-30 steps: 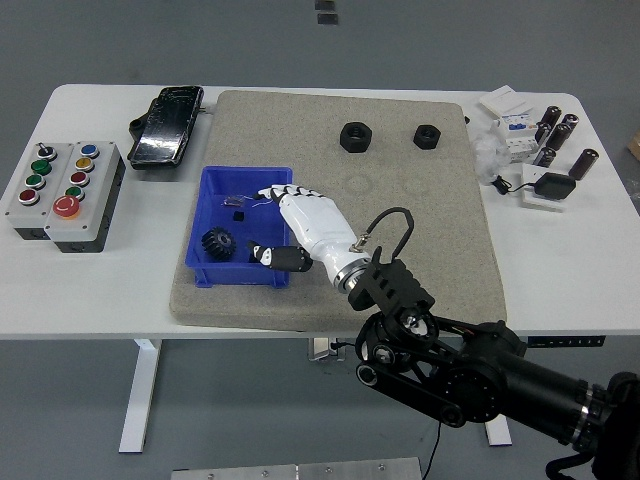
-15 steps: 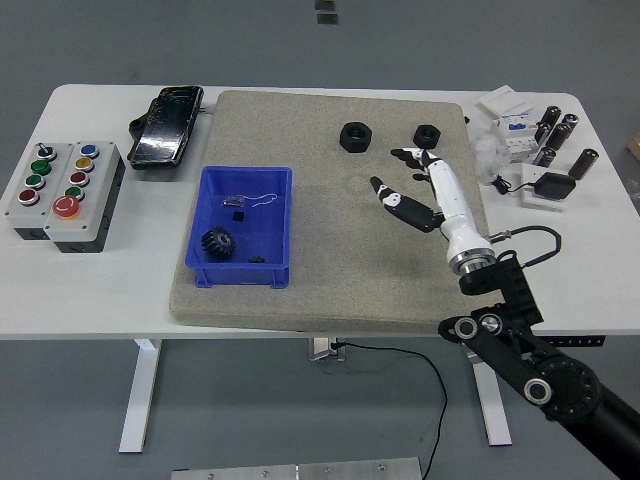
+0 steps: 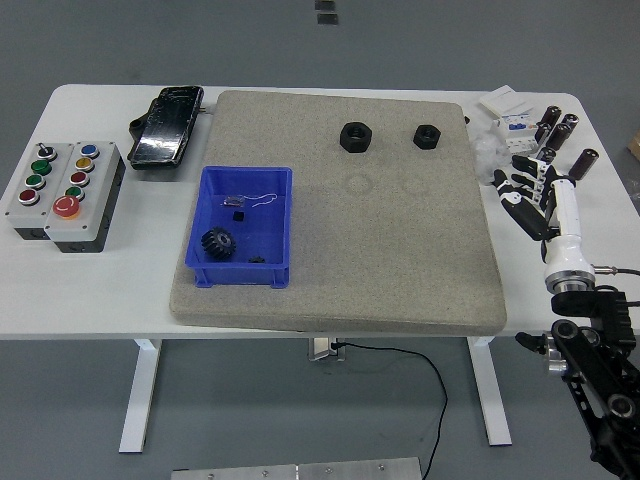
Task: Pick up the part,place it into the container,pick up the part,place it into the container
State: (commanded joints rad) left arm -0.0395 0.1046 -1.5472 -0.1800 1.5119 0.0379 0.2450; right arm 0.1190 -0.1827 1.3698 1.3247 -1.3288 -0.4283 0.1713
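The right hand [image 3: 532, 190] hovers empty over the table's right edge, fingers loosely spread, well apart from the two black nuts at the mat's far side. It is drawing back to the right, away from the nuts. A gear [image 3: 216, 243] already lies in the blue bin [image 3: 280, 230].

White table [image 3: 300, 310] carries grey mat [image 3: 400, 250], button box [image 3: 62, 192], black case [image 3: 166, 126]
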